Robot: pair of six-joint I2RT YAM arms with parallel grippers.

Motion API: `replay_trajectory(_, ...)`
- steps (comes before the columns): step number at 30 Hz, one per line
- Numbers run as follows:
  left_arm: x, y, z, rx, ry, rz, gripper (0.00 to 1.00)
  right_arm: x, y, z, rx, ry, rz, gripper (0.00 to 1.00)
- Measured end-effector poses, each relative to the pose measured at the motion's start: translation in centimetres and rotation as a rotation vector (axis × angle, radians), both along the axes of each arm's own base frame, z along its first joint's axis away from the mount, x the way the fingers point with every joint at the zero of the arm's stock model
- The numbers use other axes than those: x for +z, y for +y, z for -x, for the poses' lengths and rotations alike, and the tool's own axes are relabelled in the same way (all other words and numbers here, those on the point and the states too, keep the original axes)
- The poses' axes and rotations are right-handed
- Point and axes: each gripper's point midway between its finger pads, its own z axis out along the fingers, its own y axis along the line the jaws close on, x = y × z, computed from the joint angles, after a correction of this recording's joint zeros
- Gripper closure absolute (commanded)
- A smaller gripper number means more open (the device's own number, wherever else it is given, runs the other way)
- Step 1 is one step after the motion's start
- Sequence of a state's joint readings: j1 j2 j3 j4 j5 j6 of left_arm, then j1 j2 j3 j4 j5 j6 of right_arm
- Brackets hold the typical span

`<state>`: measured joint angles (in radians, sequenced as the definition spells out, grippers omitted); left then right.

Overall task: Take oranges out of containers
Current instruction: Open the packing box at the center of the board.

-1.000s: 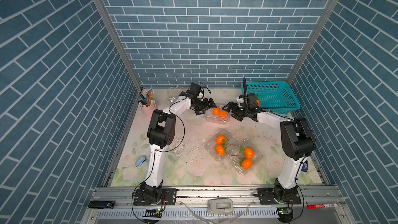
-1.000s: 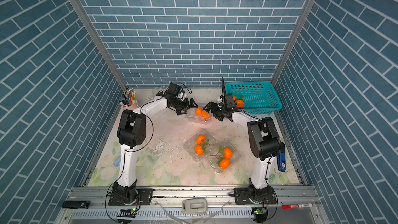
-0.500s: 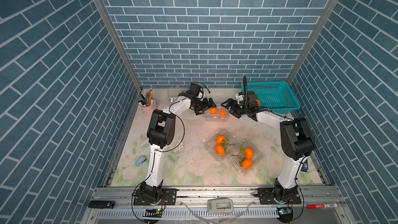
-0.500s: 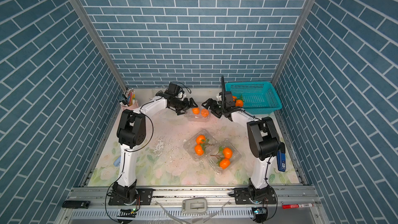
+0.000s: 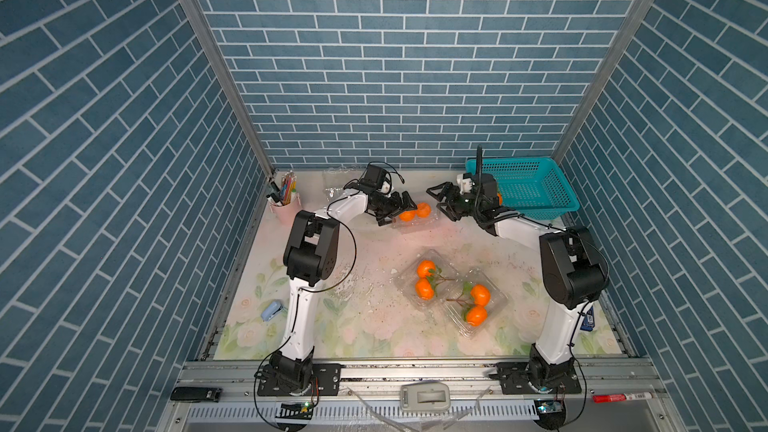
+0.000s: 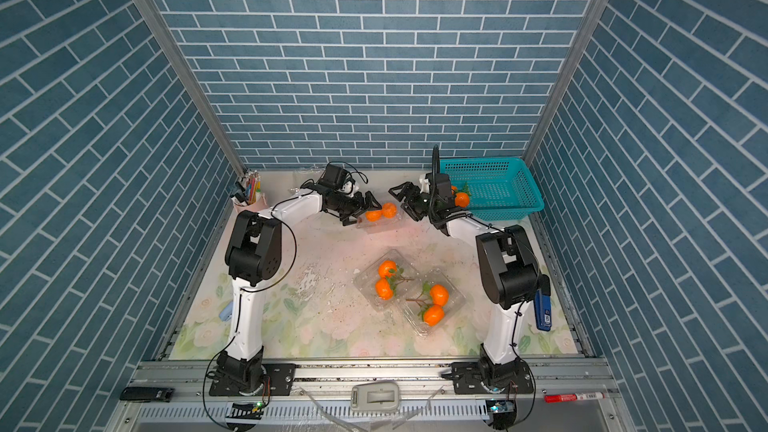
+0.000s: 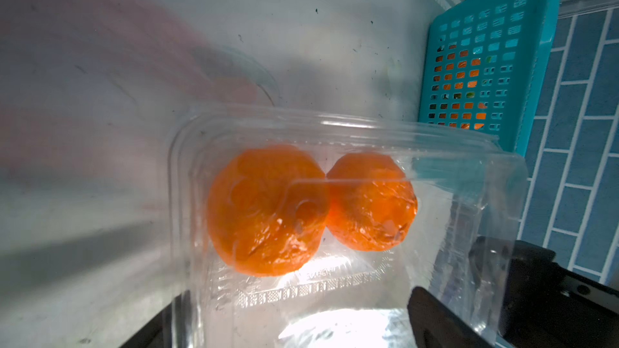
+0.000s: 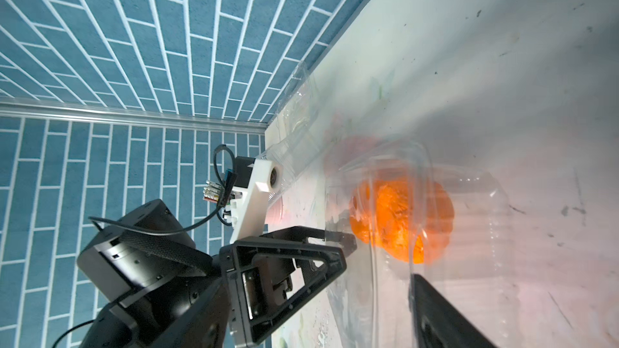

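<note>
left gripper (image 5: 398, 213) stands wide open, jaws straddling one end of the far clear box (image 5: 415, 226), two oranges (image 5: 423, 209) inside it; right gripper (image 5: 441, 203), jaws spread, hovers just beside the other end. opening this box looks next: pin it, pry it open. basket (image 5: 528, 189) and back wall (image 5: 395, 118) crowd close; the middle of the table (image 5: 365, 251) offers room.

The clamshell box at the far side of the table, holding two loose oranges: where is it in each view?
In a top view: box at far centre, left of the teal basket.
In a top view: box at the same far-centre spot.
Left wrist: box fills the lower middle.
Right wrist: box at lower right, blurred.
Shared landmark: the oranges inside, visible in all four.
</note>
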<state>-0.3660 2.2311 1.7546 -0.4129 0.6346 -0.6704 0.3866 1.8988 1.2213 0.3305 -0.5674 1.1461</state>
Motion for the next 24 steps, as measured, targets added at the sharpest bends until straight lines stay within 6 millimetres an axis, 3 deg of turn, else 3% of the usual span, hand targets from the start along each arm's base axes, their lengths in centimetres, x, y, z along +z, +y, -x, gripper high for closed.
replay_trajectory(14,2.2,-0.4,-1.2,0.031,-0.074,0.1,0.01,-3.3,-0.4,0.9,-0.044,0.141,-0.052,0.28)
replay_trajectory(24,2.5,-0.2,-2.1,0.061,-0.105,0.135,0.01,-4.2,0.5,0.8,-0.045,0.168,-0.087,0.32)
